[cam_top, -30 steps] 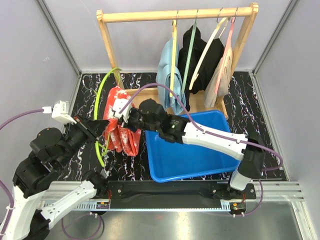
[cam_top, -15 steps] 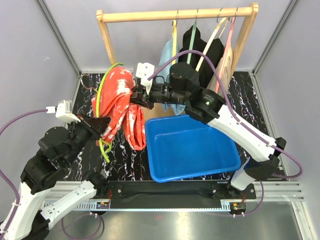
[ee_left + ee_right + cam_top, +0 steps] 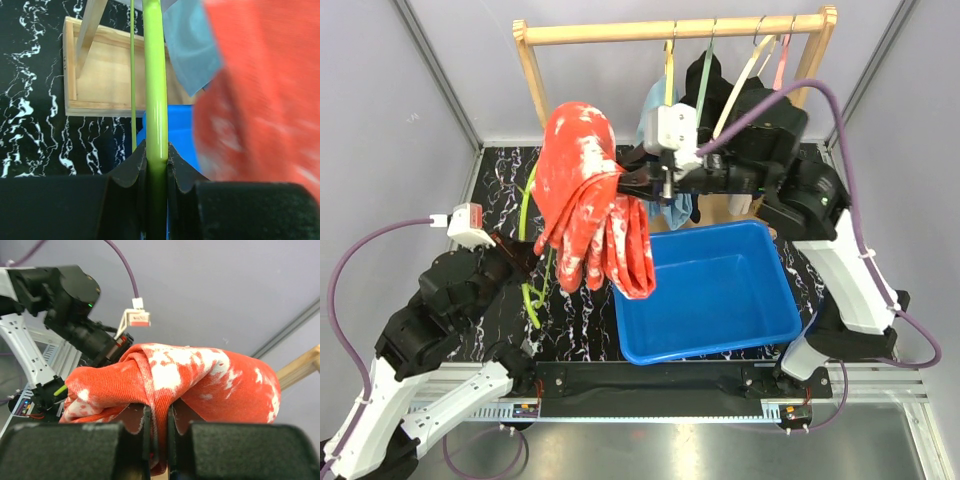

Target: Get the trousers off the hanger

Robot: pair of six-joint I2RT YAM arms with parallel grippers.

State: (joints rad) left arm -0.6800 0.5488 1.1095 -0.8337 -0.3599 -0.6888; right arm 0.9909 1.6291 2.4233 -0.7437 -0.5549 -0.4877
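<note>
red trousers (image 3: 582, 185), white-blotched, bunched, draped in folds

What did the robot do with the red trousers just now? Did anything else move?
The right hand, shut on the red trousers, swung up and back toward the wooden rack, lifting them high beside the blue bin. The left hand kept gripping the green hanger, low on the left. The bin and the other trousers stayed put.

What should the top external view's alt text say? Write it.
The right gripper holds red, white-blotched trousers raised above the blue bin's left edge; the left gripper clamps a green hanger beside them. More garments hang on the wooden rack behind.
</note>
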